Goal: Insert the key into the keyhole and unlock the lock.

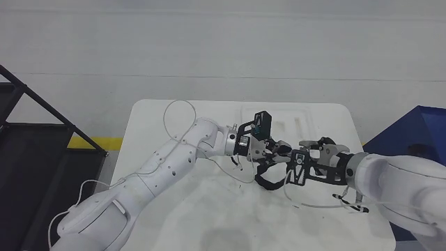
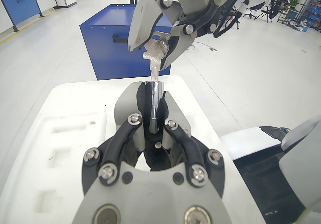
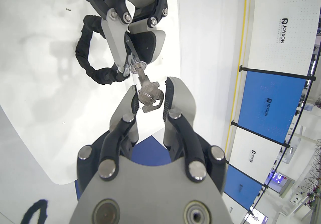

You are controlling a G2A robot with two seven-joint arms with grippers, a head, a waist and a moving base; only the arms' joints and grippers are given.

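A silver key (image 3: 150, 96) has its blade partway in the keyhole at the end of the lock's chrome cylinder (image 2: 157, 102). My left gripper (image 2: 153, 92) is shut on that cylinder above the table's middle (image 1: 268, 155). The lock's black cable (image 3: 84, 59) loops down beside it. My right gripper (image 3: 151, 85) faces it from the right (image 1: 284, 157). Its fingers (image 3: 167, 99) are open on either side of the key's head, whose flat face is toward both wrist cameras. In the left wrist view the key (image 2: 155, 55) stands between the right gripper's fingers (image 2: 140, 29).
A white foam tray (image 2: 65, 129) with recesses lies on the white table (image 1: 209, 209) behind the grippers. A blue cabinet (image 2: 120, 41) stands off the table's right end, and a black rack (image 1: 35, 153) to the left.
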